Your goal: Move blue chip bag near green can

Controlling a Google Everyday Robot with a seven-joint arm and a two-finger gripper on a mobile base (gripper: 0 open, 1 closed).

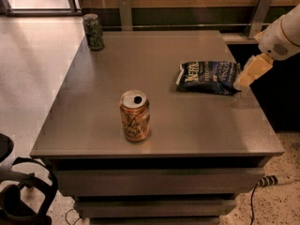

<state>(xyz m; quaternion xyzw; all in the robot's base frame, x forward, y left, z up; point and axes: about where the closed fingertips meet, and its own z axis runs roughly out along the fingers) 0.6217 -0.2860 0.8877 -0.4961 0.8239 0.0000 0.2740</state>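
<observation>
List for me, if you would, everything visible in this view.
table: one, grey, centre of view
green can: one, dark green, upright at the table's far left corner
orange-gold can: one, upright near the front edge, tab hole open
blue chip bag: one, navy, flat on the table's right side
cable: one, dark, floor at lower right
arm: one, white, right edge
gripper: one, cream, at the bag's right end

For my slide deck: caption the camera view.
Gripper at the right end of the blue chip bag; green can on the table, far-left corner.
</observation>
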